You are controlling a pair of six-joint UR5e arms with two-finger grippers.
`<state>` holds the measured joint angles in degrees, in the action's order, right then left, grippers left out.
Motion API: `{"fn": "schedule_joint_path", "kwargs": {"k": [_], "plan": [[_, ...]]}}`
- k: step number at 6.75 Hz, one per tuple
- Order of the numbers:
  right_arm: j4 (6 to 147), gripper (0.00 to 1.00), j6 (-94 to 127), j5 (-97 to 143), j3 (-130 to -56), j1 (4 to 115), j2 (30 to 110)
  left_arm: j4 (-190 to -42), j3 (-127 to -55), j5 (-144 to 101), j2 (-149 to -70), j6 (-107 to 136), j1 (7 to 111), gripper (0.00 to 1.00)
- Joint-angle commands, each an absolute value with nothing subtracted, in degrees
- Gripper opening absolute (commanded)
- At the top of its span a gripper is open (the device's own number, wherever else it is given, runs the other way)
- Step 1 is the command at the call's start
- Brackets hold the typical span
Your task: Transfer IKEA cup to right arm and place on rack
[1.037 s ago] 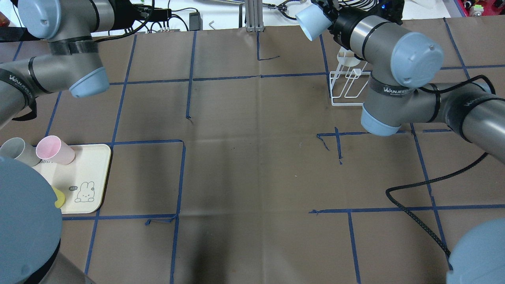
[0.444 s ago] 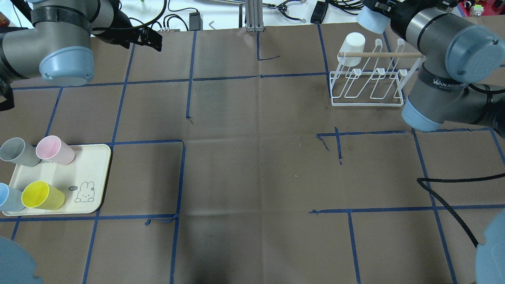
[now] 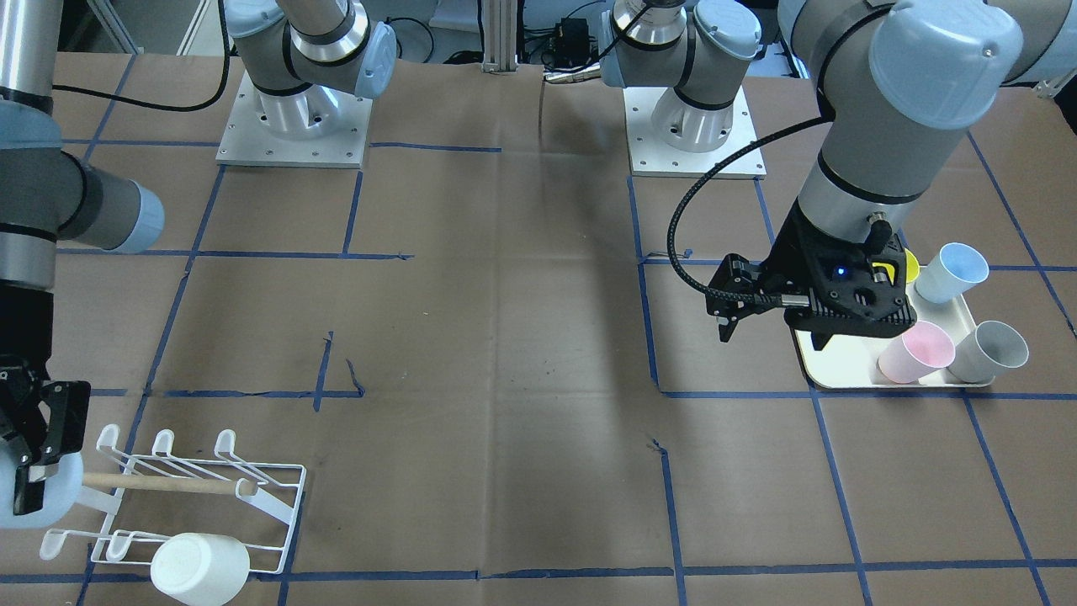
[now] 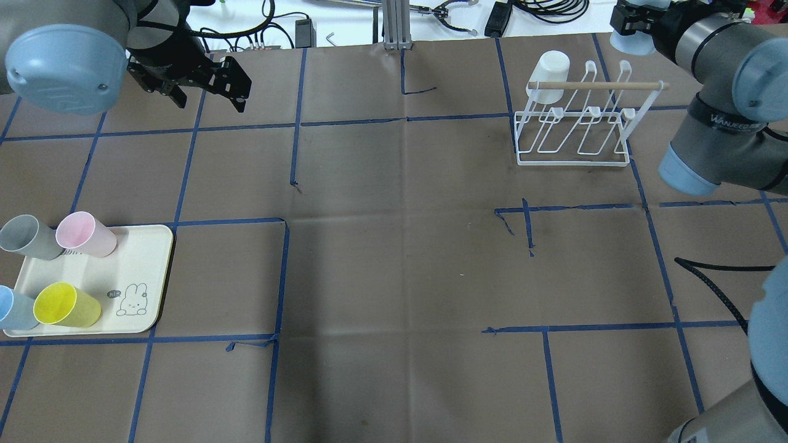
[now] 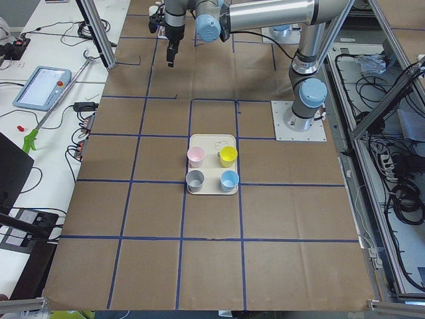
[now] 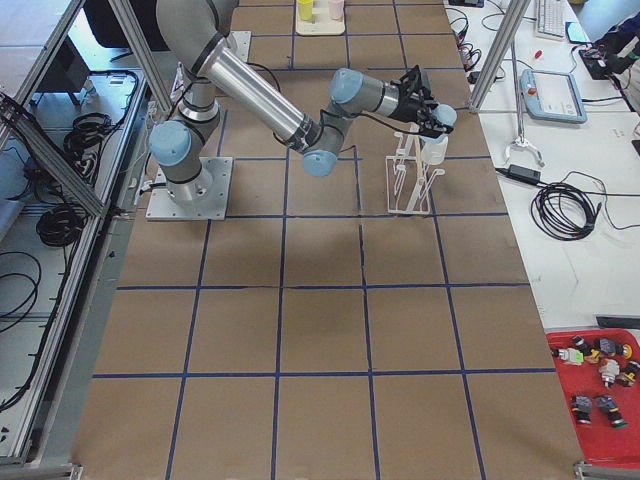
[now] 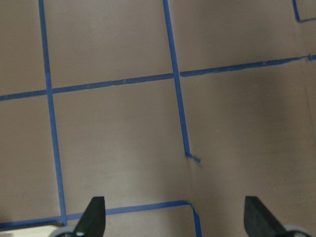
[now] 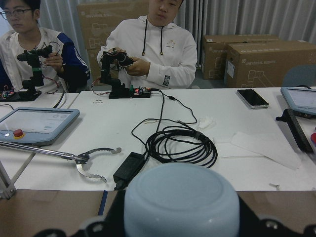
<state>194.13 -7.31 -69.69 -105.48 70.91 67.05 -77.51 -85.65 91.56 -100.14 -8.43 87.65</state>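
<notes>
Clock directions are as in the overhead view, 12 = far edge of the table (image 4: 394, 246).

Nearest, at approx. 8 o'clock: the cream tray (image 4: 154, 271) w/ four upright cups, i.e. yellow cup (image 4: 64, 304), pink cup (image 4: 86, 234), grey cup (image 4: 24, 237) and a second blue cup (image 4: 11, 307) at the tray's 7 o'clock corner.

Farther, approx. 10 o'clock: the left gripper (image 4: 209, 101) hangs over bare table, jaws wide and holding nothing.

Farther again, approx. 1 o'clock: the rack (image 4: 572, 138) w/ its wooden dowel (image 4: 597, 86) across. A white cup (image 4: 550, 69) sits upside-down on the prong at the rack's 11 o'clock corner.

Farthest: the right gripper (image 4: 637, 29) has its jaws closed on the pale blue cup (image 8: 181, 197), above the table and just past the rack's 1 o'clock corner. It looks apart from the rack, not yet on a prong. So I judge the hand-over is done and the placing remains.

Risks, in my judgement:
- The rack is light wire. If the cup rim catches the dowel end or a prong during approach, the rack may slide or tip.
- The rack stands near the table's far edge. If the jaws release off-centre, the cup can slip off the prong and roll away.
- A path toward 11 o'clock could knock the white cup.
</notes>
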Motion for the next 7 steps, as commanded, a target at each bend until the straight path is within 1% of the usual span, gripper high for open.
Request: {"fn": "schedule_joint_path", "kwargs": {"k": [1, 4, 5, 7], "plan": [[194.3, 0.2, -8.3, -69.5, -98.1, 70.2, 60.2, -82.9, -84.7, 90.2, -99.2, -4.5, 88.6, 1.0], [195.2, 0.19, -13.2, -69.3, -96.4, 67.9, 56.2, -83.1, -85.3, 89.6, -98.4, -4.2, 88.6, 1.0], [197.7, 0.19, -13.2, -69.7, -96.2, 68.2, 54.9, -83.3, -85.4, 89.7, -98.3, -4.3, 87.9, 1.0], [198.0, 0.19, -12.8, -70.4, -98.9, 69.6, 55.7, -84.7, -85.4, 89.7, -98.3, -4.3, 87.5, 1.0]]}}
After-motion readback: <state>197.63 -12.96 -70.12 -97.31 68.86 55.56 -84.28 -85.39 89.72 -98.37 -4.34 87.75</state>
